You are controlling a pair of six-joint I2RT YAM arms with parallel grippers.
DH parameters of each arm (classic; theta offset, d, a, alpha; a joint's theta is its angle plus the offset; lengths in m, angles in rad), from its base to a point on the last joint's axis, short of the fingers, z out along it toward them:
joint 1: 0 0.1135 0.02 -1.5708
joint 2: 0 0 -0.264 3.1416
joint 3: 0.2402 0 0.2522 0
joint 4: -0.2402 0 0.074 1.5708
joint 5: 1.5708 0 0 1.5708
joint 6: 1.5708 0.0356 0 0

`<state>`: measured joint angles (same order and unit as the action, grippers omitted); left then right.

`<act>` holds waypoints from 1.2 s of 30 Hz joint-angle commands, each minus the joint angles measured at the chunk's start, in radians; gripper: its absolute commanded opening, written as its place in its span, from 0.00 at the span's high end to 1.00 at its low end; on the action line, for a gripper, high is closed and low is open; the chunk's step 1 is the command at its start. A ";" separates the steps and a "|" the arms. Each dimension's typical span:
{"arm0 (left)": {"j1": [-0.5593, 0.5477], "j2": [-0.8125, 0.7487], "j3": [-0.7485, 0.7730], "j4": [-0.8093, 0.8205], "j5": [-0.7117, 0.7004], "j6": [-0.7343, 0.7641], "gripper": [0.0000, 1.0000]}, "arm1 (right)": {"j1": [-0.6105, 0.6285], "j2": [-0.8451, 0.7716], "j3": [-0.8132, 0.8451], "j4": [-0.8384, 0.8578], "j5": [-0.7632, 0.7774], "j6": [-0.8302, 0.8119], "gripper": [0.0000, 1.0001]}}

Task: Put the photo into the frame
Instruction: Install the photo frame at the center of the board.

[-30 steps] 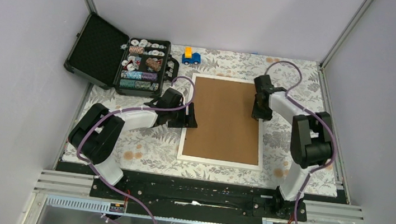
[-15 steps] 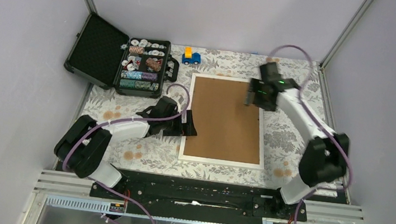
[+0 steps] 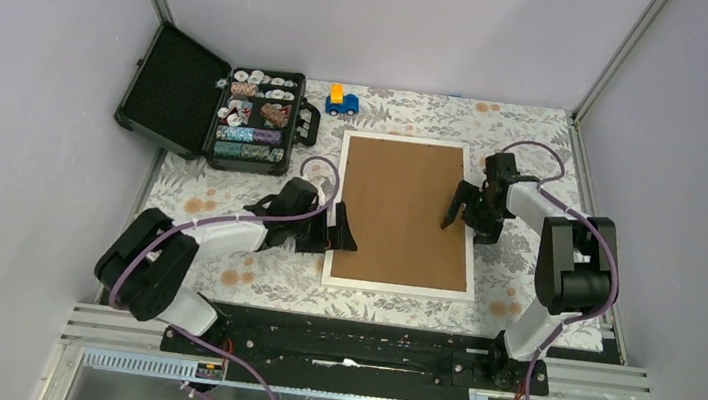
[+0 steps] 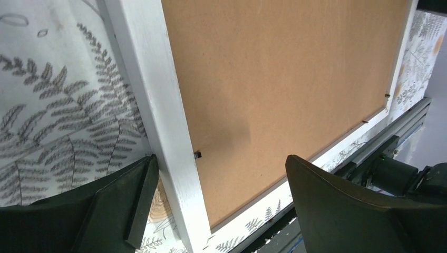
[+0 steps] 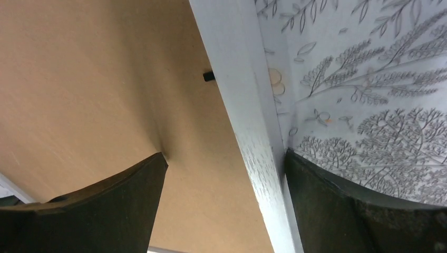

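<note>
White rectangular picture frame point(image 3: 405, 214) lay brown back up, centre of view; L gripper point(image 3: 340, 235) & R gripper point(image 3: 468, 227) jaws released, straddling its side mouldings

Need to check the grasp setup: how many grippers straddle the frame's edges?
2. The left gripper straddles the left rail of the frame; the right gripper straddles its right rail. Both are open.

right pincer point(image 3: 468, 227) moved onto frame point(image 3: 399, 215) edge

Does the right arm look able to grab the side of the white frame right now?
Probably yes. The right gripper is open, with one finger on each side of the white edge of the frame, and nothing in between.
</note>
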<state>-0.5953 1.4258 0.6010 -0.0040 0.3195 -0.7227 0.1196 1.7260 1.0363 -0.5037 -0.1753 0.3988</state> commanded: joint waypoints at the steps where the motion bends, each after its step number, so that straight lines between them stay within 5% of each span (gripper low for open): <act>1: -0.006 0.136 0.132 0.080 0.040 -0.018 0.01 | 0.008 0.037 0.048 0.117 -0.170 0.060 0.10; 5: 0.011 0.264 0.339 0.013 -0.008 0.022 0.01 | 0.007 0.075 0.131 0.118 -0.223 0.087 0.10; 8: 0.030 0.297 0.448 -0.139 -0.118 0.083 0.01 | 0.008 0.063 0.216 -0.070 0.011 0.030 0.10; 13: 0.060 0.159 0.338 -0.167 -0.188 0.119 0.01 | -0.010 -0.167 0.061 -0.215 0.297 0.010 0.10; 17: 0.065 0.078 0.211 -0.112 -0.128 0.103 0.01 | -0.028 -0.322 -0.080 -0.230 0.256 0.036 0.20; 20: 0.065 0.081 0.158 -0.065 -0.073 0.081 0.02 | -0.026 -0.345 -0.137 -0.256 0.207 0.049 0.41; 24: 0.065 0.093 0.141 -0.043 -0.050 0.073 0.02 | -0.012 -0.349 -0.140 -0.273 0.224 0.068 0.52; 36: 0.063 0.089 0.125 -0.007 -0.006 0.056 0.02 | 0.009 -0.243 -0.139 -0.225 0.241 0.061 0.57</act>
<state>-0.5327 1.5185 0.7284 -0.0704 0.2756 -0.6559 0.1207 1.4578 0.8913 -0.7620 0.0448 0.4580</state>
